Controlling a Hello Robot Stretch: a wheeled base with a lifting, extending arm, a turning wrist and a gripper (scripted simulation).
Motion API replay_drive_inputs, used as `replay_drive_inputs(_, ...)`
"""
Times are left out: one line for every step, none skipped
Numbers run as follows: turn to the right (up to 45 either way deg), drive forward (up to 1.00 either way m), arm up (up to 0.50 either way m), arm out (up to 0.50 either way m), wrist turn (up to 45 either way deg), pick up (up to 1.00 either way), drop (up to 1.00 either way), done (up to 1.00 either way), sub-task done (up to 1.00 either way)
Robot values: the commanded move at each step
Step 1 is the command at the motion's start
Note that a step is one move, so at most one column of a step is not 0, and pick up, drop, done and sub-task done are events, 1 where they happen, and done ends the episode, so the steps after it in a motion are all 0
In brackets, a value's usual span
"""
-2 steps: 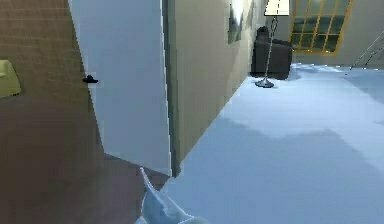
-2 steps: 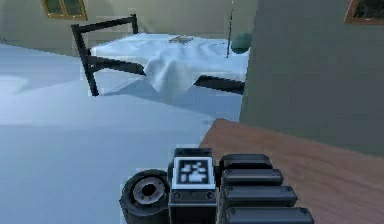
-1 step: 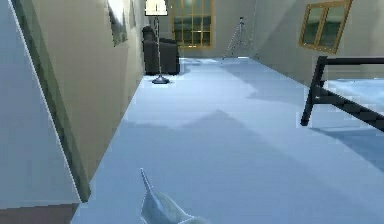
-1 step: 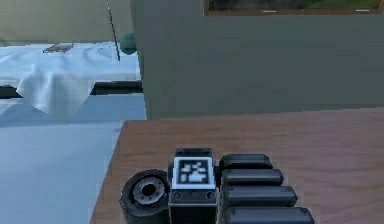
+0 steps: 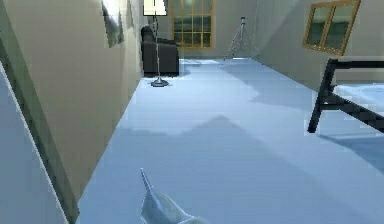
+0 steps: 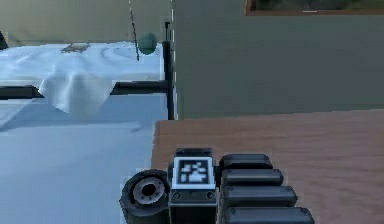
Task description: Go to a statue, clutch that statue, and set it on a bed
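A bed [image 5: 352, 92] with a dark frame and pale bedding stands at the forward view's right edge. A pale grey pointed shape [image 5: 160, 206] rises from that view's bottom edge; I cannot name it. In the arm side view a bed [image 6: 80, 70] with rumpled white bedding lies at the upper left, with a small greenish round thing [image 6: 147, 42] at its far corner. The arm's dark segments and one white marker square [image 6: 193, 171] sit at the bottom edge, with the gripper's dark round body [image 6: 147, 195] left of them. Its far end is not discernible, so I cannot tell whether it holds anything.
Ahead, blue floor [image 5: 230, 120] runs to a floor lamp [image 5: 156, 45], a dark armchair [image 5: 160, 52], a tripod [image 5: 239, 40] and a window [image 5: 192, 22]. A wall [image 5: 70, 90] lines the left. In the arm side view, a brown wooden surface [image 6: 280, 135] and a grey wall [image 6: 270, 60] stand close.
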Motion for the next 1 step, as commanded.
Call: replay_drive_inputs(-45.0, 0.0, 0.0, 0.0, 0.0, 0.0, 0.0, 0.0, 0.0)
